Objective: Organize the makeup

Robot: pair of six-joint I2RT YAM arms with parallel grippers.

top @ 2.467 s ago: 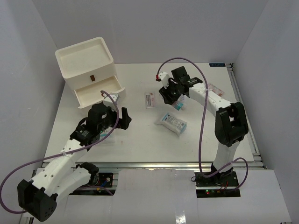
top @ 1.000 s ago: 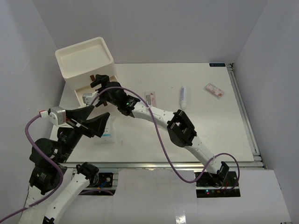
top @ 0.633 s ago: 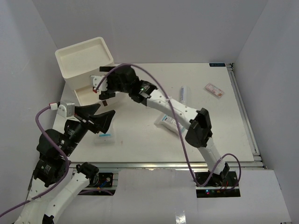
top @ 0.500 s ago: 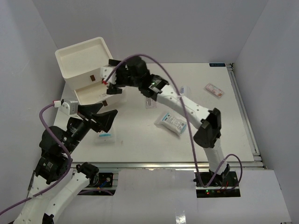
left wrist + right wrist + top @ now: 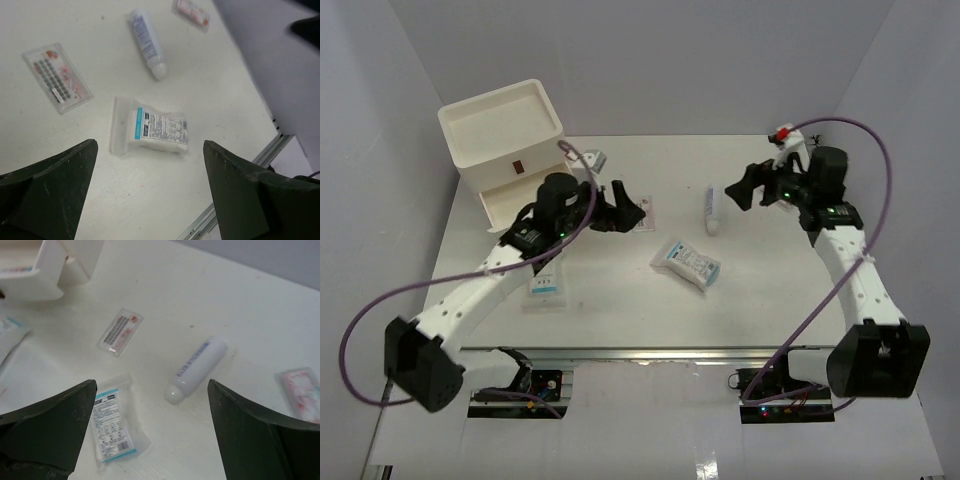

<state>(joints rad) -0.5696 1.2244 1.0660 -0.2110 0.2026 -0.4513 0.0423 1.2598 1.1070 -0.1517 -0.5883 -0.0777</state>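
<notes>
The makeup lies spread on the white table. A white tube [image 5: 714, 208] [image 5: 147, 42] [image 5: 197, 369] lies mid-back. A white-blue sachet pack [image 5: 686, 264] [image 5: 152, 131] [image 5: 112, 425] lies in the middle, and another [image 5: 544, 288] near the left. A pink-white flat packet [image 5: 642, 212] [image 5: 57, 77] [image 5: 120, 331] rests just beyond my left gripper [image 5: 625, 205] [image 5: 150, 200], which is open and holds nothing. A second pink packet [image 5: 191, 12] [image 5: 301, 391] lies at the back right. My right gripper [image 5: 745, 187] [image 5: 150, 435] hovers open and empty to the right of the tube.
The white drawer box [image 5: 505, 140] [image 5: 55, 265] stands at the back left with its lower drawer [image 5: 515, 205] pulled out. A small flat packet [image 5: 592, 158] lies beside the box. The table's metal front rail [image 5: 670, 352] runs along the near side.
My right arm has swung from the drawer box back to the right side of the table. My left arm has come up and stretched toward the middle. Both grippers stay open.
</notes>
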